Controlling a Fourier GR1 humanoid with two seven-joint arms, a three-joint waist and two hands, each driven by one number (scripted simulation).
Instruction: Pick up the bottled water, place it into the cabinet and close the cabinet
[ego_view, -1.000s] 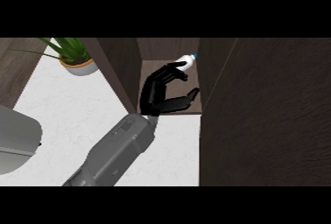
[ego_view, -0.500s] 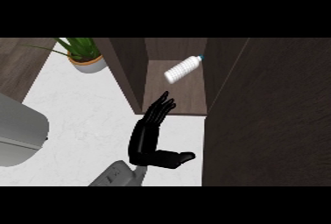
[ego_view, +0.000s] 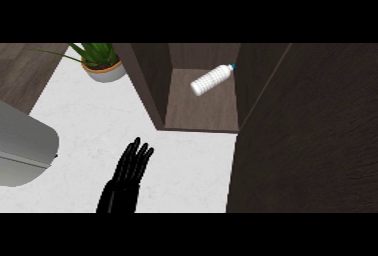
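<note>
The bottled water (ego_view: 211, 80), white with a blue cap, lies tilted on its side inside the open dark wood cabinet (ego_view: 199, 114), cap toward the back right. My left hand (ego_view: 127, 172) is over the white counter in front of the cabinet, well short of its opening. Its fingers are straight, point toward the cabinet and hold nothing. The cabinet door (ego_view: 310, 140) stands swung open and fills the right side of the view. My right hand does not show.
A potted green plant (ego_view: 102, 64) stands on the counter (ego_view: 88, 120) at the back left, beside the cabinet's side wall. A rounded grey appliance (ego_view: 22, 150) sits at the left edge.
My left hand let go of the bottle inside the cabinet and drew back toward me onto the counter, its fingers straightening. The bottle stays lying in the cabinet.
</note>
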